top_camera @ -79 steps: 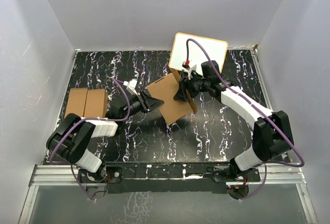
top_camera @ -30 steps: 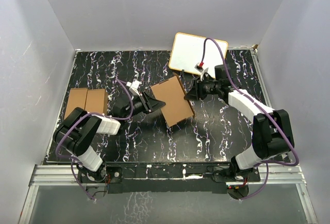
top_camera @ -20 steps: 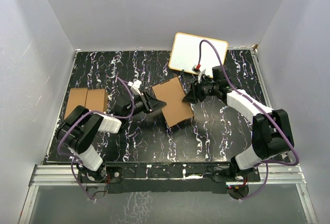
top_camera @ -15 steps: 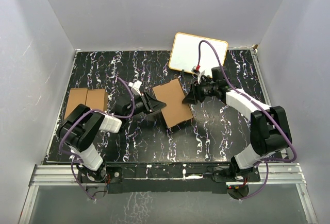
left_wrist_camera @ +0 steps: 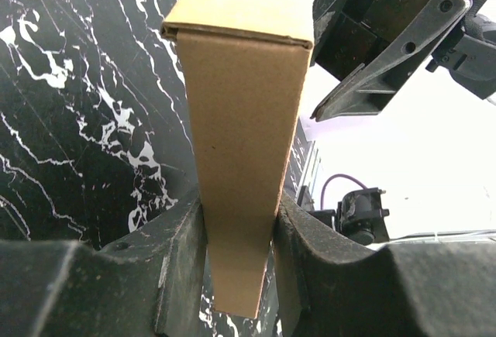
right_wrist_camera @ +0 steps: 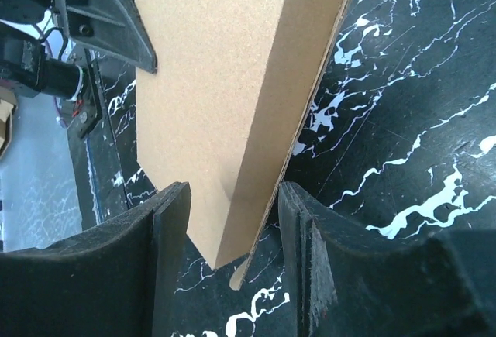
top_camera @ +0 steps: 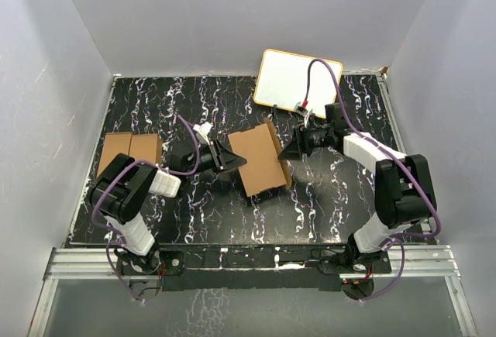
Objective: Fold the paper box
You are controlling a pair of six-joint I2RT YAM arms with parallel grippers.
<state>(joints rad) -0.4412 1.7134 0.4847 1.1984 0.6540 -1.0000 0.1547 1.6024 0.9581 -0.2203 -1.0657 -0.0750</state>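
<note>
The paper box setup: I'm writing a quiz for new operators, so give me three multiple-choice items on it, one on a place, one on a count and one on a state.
1. Where on the table is the white board?
A. at the far edge, right of centre
B. at the near left corner
C. between the arm bases

2. How many brown cartons sit side by side at the left?
A. one
B. two
C. four

3. The left gripper is:
A. open above bare table
B. shut on the paper box
C. shut on the white board

Answers:
1 A, it lies by the back wall.
2 B, they form a single pair.
3 B, in the left wrist view its fingers press both faces of the box.
</note>
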